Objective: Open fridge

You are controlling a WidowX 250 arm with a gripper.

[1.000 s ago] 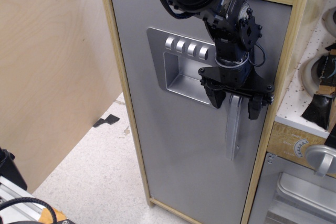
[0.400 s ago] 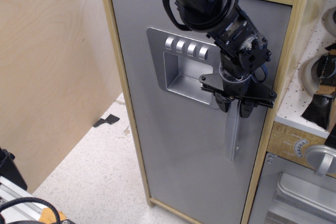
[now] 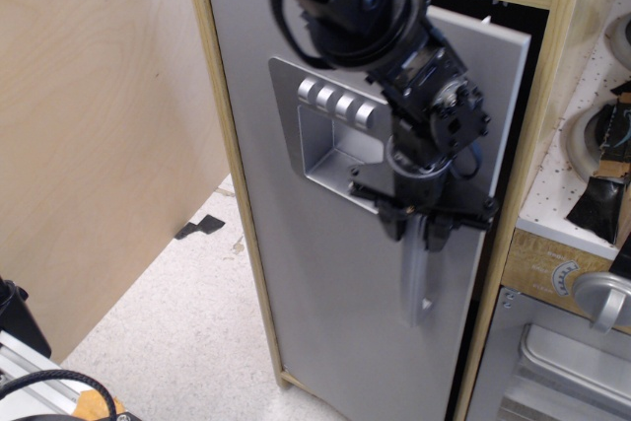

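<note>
The fridge [image 3: 315,273] is tall with a light wood frame and a flat silver-grey door. The door carries a recessed four-button dispenser panel [image 3: 330,135] and a vertical silver handle [image 3: 419,283]. My black gripper [image 3: 426,232] is shut on the top of the handle. The door stands ajar, swung out on its left hinge, with a dark gap along its right edge [image 3: 493,244].
A plywood wall [image 3: 99,125] stands to the left over a speckled floor [image 3: 168,332]. To the right are a smaller silver oven door [image 3: 552,372] with a knob [image 3: 603,295], and a pegboard shelf [image 3: 592,145] holding utensils.
My gripper closed on the handle, then pulled it left and outward. The door swung from shut to ajar.
</note>
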